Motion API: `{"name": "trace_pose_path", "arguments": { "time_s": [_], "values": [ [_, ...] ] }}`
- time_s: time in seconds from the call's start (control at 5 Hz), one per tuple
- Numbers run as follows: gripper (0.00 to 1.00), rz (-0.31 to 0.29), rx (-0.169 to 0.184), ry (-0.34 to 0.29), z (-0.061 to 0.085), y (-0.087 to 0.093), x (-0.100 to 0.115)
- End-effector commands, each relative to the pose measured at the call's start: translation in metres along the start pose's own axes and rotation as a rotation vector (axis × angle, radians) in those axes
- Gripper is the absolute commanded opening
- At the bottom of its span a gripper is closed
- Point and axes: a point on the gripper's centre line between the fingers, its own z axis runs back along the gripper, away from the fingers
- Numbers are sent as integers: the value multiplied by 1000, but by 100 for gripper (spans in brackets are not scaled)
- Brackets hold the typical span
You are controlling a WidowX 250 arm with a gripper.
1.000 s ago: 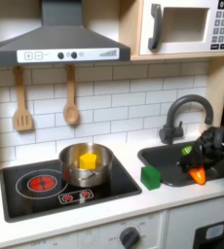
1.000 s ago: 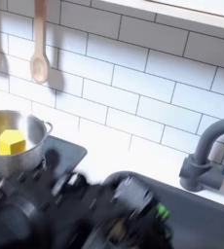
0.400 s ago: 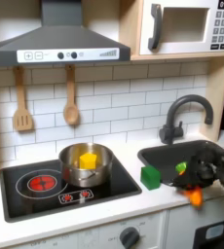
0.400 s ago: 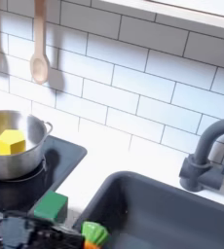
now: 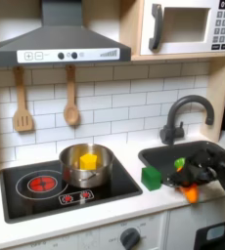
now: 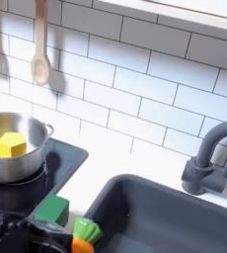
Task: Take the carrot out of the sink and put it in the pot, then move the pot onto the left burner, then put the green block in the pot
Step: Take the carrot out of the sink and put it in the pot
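First exterior view frames our carrot at the front left corner of the sink, orange body pointing down and forward, green tip up, lifted above the basin's rim rather than lying on its floor. Our gripper is right on it, the dark fingers closed around the carrot's upper part, so we read it as clamped on the carrot. In the second exterior view we see the carrot at the bottom edge, its green tip above the orange, with our blurred dark gripper reaching in from the second exterior view's lower left; the finger positions there are too smeared for us to judge. Just beside the carrot, on the white counter between sink and stovetop, sits the green block, seen in both exterior views. Further toward the first exterior view's left, the pot stands on the black stovetop with a yellow block inside it. Left of the pot we see the left burner, its red rings uncovered. Behind the sink rises the dark arched faucet.
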Motion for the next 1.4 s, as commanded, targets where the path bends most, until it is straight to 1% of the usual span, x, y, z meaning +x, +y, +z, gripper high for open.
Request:
{"name": "trace_pose_path", "arguments": {
  "time_s": [0.0, 0.2, 0.4, 0.6, 0.8, 1.0, 1.2],
  "values": [
    [0, -51, 47, -89, -9, -12, 29],
    [0, -57, 60, -115, -17, -17, 36],
    [0, -48, 71, -123, -26, -17, 38],
    [0, -53, 87, -139, -32, -14, 46],
    [0, -52, 94, -168, -29, -14, 55],
    [0, -55, 92, -181, -25, -15, 57],
    [0, -51, 90, -167, -18, -18, 59]
  ]
}}
